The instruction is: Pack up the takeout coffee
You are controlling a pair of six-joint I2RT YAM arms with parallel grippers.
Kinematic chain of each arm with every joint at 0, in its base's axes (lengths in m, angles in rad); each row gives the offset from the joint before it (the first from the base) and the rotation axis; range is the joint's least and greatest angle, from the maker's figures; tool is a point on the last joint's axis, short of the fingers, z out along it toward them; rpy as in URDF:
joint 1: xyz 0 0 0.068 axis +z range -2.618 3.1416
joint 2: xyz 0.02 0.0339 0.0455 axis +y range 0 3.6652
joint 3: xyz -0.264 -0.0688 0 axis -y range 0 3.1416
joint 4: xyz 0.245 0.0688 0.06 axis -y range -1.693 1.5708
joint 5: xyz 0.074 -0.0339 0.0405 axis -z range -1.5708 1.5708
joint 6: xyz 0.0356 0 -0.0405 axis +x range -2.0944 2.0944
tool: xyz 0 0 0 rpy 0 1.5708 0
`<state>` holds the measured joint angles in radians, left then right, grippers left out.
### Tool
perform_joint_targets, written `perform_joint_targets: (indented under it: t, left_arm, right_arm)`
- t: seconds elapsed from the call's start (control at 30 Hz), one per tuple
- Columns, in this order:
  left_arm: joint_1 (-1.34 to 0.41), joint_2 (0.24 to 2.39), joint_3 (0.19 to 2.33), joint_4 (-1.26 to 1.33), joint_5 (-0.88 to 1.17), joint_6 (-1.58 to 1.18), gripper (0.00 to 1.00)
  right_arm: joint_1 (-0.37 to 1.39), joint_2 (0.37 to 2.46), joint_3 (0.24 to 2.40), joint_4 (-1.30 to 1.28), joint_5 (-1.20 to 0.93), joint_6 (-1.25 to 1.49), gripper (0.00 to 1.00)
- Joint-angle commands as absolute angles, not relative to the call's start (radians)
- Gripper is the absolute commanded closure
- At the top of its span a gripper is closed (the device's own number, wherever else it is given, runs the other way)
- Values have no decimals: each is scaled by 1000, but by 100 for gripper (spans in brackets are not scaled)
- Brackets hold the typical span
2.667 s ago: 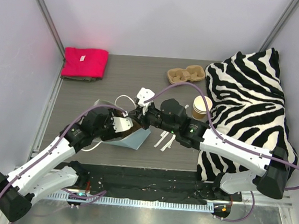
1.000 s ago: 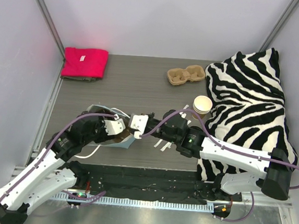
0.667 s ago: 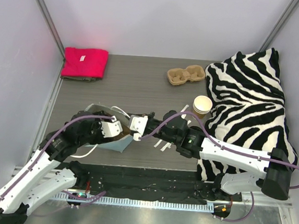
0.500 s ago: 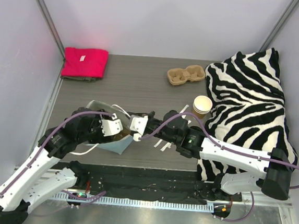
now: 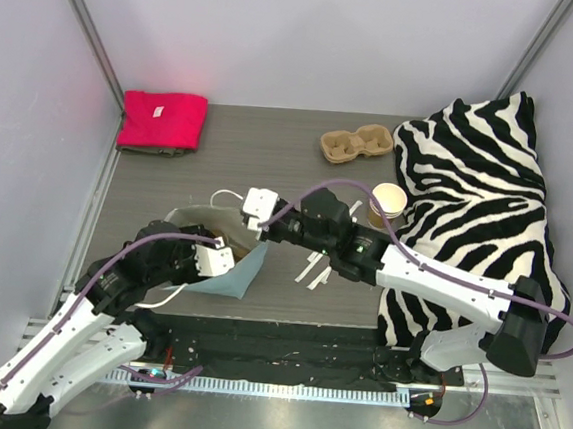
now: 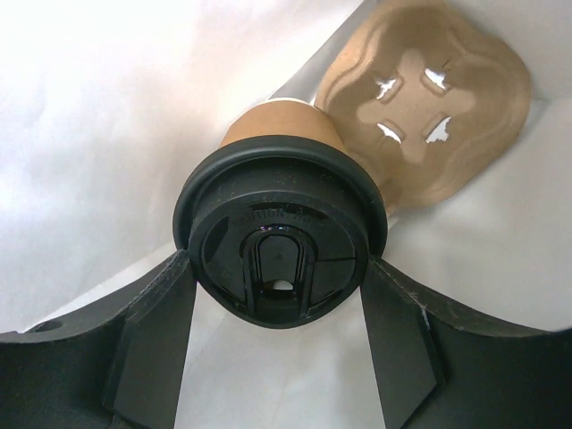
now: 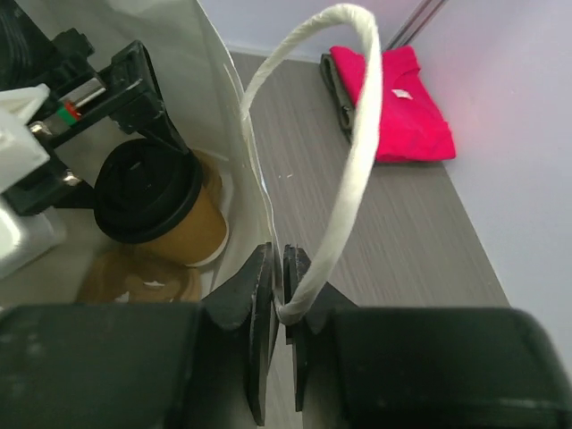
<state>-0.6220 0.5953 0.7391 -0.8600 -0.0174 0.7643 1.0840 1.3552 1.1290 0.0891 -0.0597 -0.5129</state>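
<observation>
The tan, black-lidded takeout coffee sits gripped by the left hand inside the blue bag.

takeout coffee: tan kraft wall, capped in black
paper bag: light blue outside, white inside
handle: white
cup carrier: brown
cloth: bright pink-red
cushion: striped in black and white, zebra-like
table: grained in dark grey
</observation>
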Motion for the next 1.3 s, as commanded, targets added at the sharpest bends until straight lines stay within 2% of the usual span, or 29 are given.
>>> perform_joint_targets:
  t: [0.0,0.07,0.1,0.17,0.5,0.57,0.63,0.7,0.87,1.27]
  left_arm:
    - [-624,563,703,-838,-8,808,71]
    - [-624,558,695,-830,-9,808,71]
    - [-624,557,690,-825,-11,807,71]
    - [-624,558,684,-818,-14,808,71]
    - [-624,583,680,-772,-41,782,71]
    - [-624,589,681,-762,-44,778,71]
    - [-624,595,683,-749,-52,779,71]
    - [-624,604,699,-730,-69,773,71]
    - [-624,662,804,-719,-69,709,71]
    - [-624,726,902,-663,-107,673,70]
  right_arm:
    - [1034,1371,1256,-57,-178,-393,74]
    - [1025,1403,1310,-126,-201,-364,65]
    - [1011,1416,1327,-142,-210,-351,54]
    - [999,1445,1387,-189,-227,-327,48]
    - [986,1551,1500,-337,-379,-333,51]
    - [986,1574,1516,-356,-380,-342,53]
    - [986,1601,1538,-386,-365,-354,72]
    - [986,1612,1557,-409,-333,-367,99]
    - [986,1569,1545,-347,-183,-425,99]
    - [983,1503,1508,-325,-114,-560,99]
